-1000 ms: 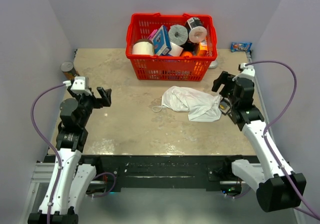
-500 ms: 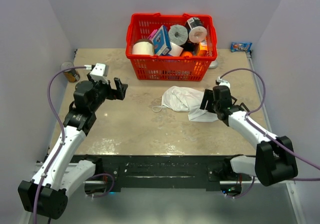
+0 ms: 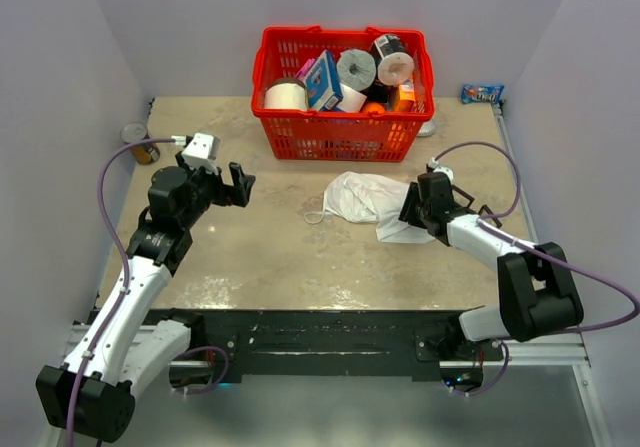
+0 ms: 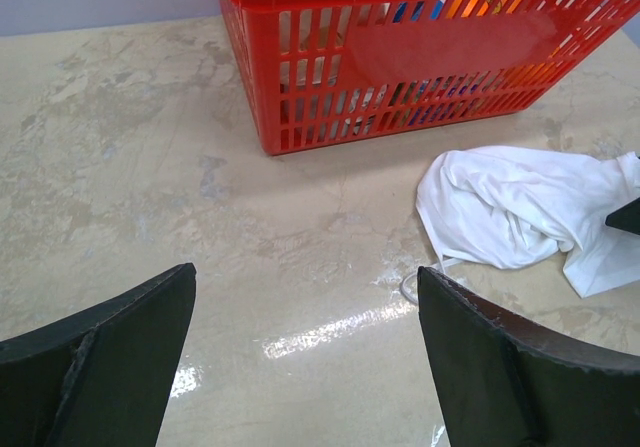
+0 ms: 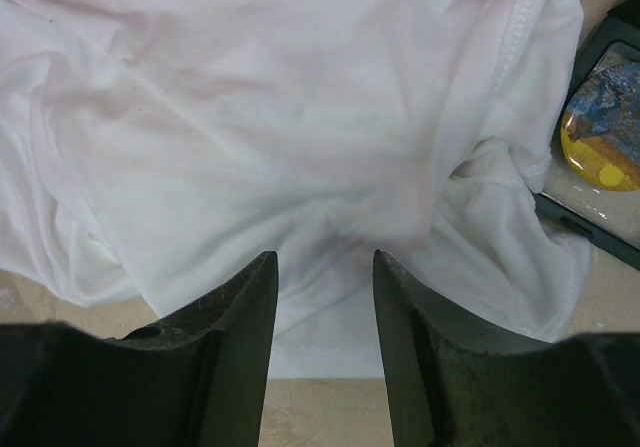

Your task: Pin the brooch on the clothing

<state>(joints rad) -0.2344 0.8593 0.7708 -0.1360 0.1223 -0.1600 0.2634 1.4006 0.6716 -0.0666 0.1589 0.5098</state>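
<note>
The bench [image 3: 250,257] was recorded as beige and marbled. A red basket [image 3: 340,132], filled with rolls and boxes, was found at its far edge. The white T-shirt [image 3: 375,202] was seen crumpled on the bench just in front of the basket, right of centre. The left pincer [image 3: 232,182] was held wide open and empty, well apart from the T-shirt. The right pincer [image 5: 325,267] was set low over the T-shirt's hem, jaws part open, cloth seen in the gap; no grip could be confirmed. The brooch [image 5: 600,142], round and yellow, was noted just beside the sleeve hem
</note>
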